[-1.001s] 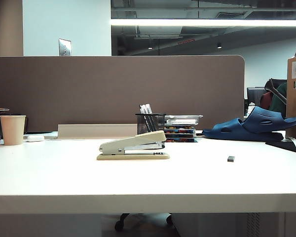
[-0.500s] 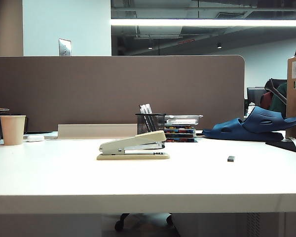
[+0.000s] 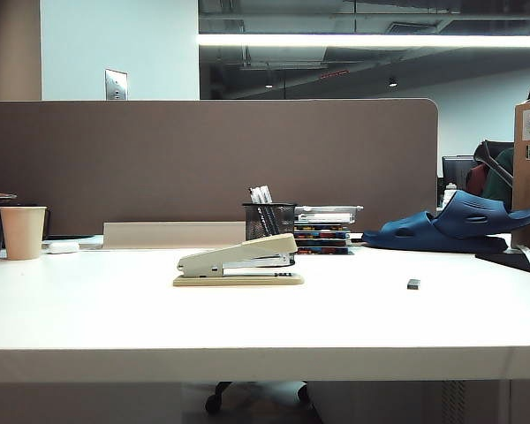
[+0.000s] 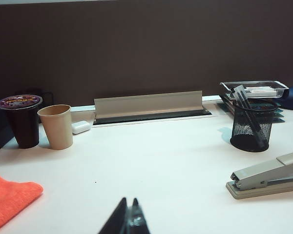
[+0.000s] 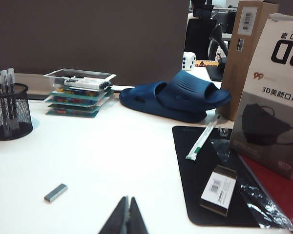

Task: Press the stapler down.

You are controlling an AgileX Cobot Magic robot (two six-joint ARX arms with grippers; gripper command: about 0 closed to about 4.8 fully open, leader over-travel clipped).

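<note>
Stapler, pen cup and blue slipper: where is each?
stapler point(image 3: 238, 261): exterior view, on its slanted top arm.
pen cup point(image 4: 250, 130): left wrist view, on its mesh wall.
blue slipper point(image 5: 178, 100): right wrist view, on its upper strap.

The flat white desk point(image 3: 115, 318) carries a long beige stapler point(image 3: 238, 262) with a silver magazine near its middle. Behind it stand a black mesh pen cup point(image 3: 268, 221) and a stack of colourful flat trays point(image 3: 322, 231). At the left sit a tan paper cup point(image 3: 23, 231), a dark lidded cup point(image 4: 21, 120), a small white oblong object point(image 3: 63, 247) and an orange cloth point(image 4: 10, 197). At the right lie a small grey block point(image 3: 413, 283), blue rubber slippers point(image 3: 455, 225) and a black mat point(image 5: 210, 175).
</note>
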